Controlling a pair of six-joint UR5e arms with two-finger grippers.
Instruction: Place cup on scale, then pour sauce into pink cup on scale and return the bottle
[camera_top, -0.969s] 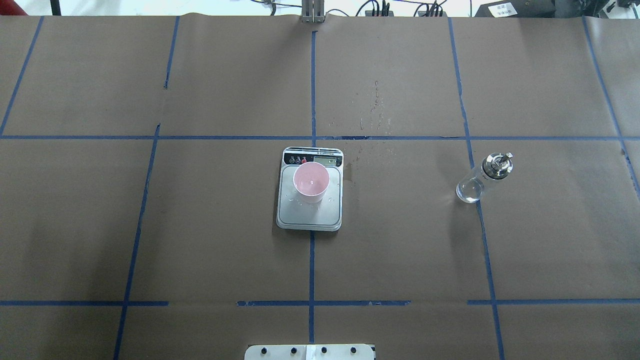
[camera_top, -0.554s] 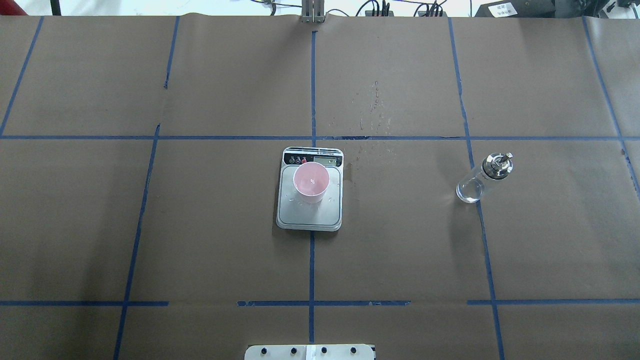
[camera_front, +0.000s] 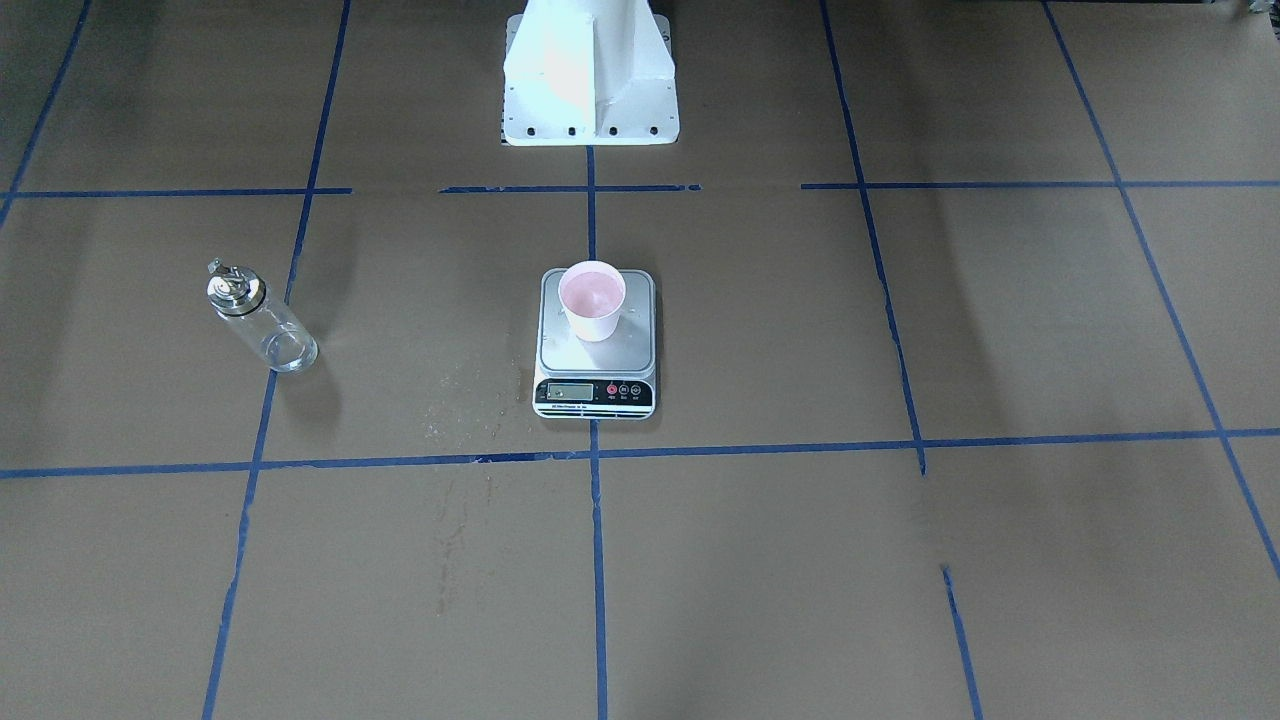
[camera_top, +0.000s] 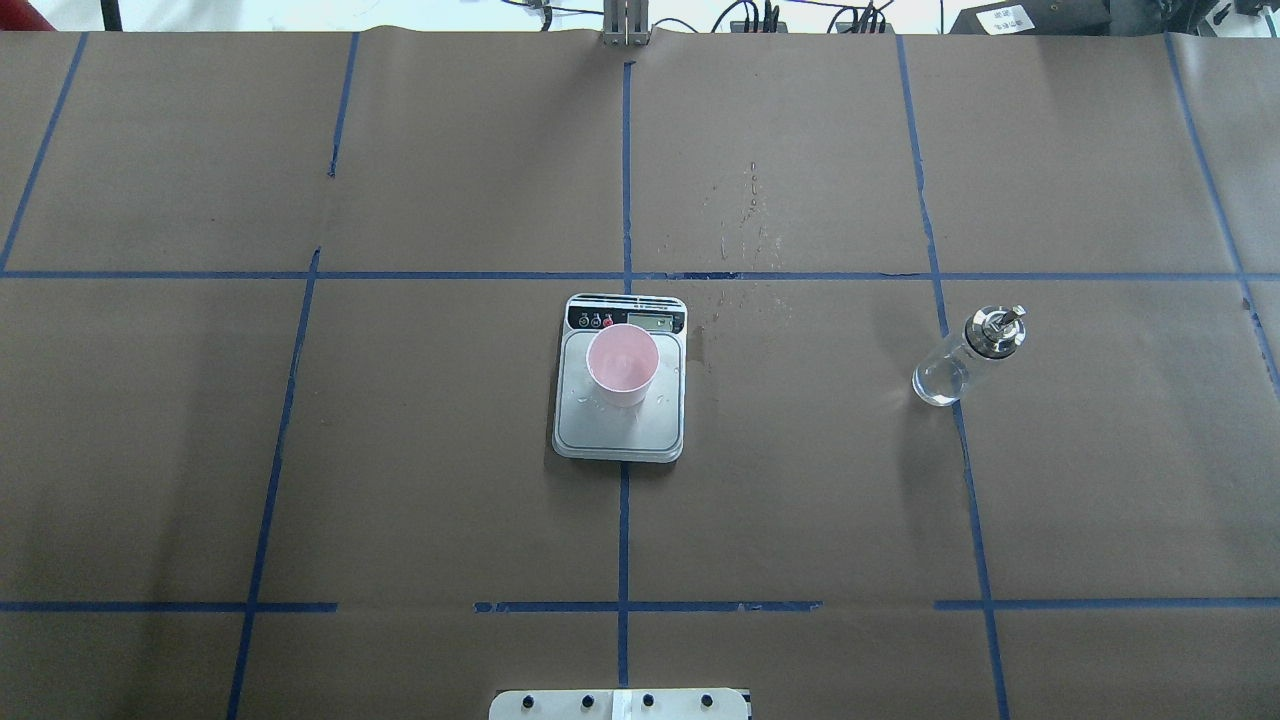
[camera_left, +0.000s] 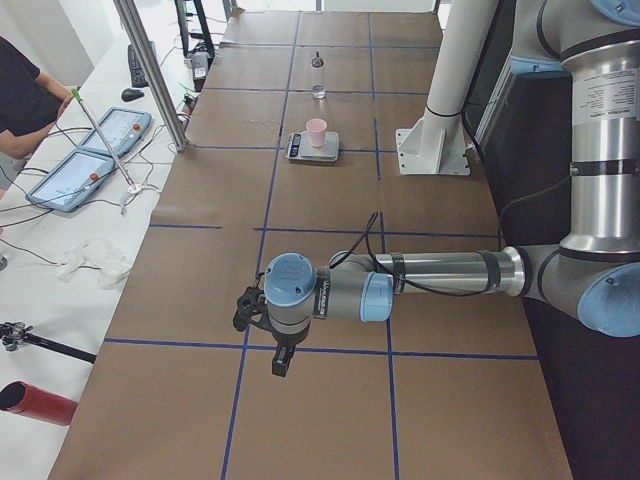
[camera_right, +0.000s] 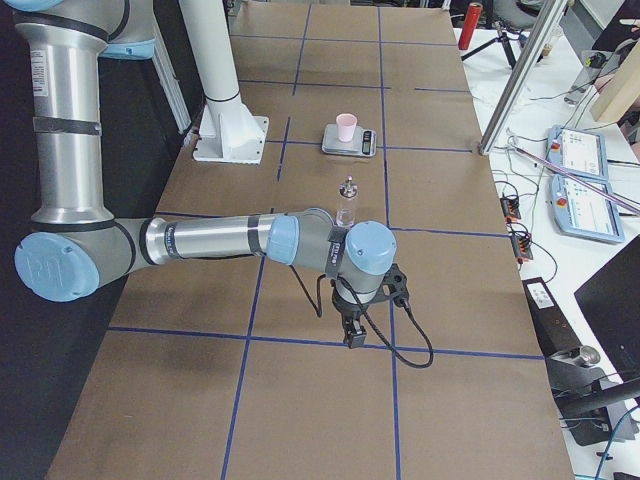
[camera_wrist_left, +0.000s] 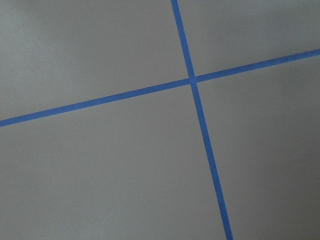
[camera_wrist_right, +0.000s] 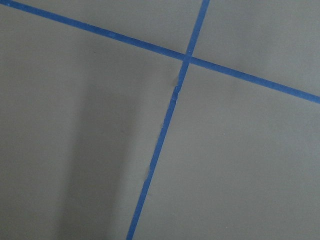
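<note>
On scale (camera_top: 619, 412) sat cup (camera_top: 622, 364), bottle (camera_top: 965, 357) back on table; nothing moved in last sec. Both grippers' state: can't tell. Task prob. done.

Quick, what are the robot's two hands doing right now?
Left gripper: seen only from the side view, so open or closed cannot be told.
Right gripper: the same, cannot be told.
</note>
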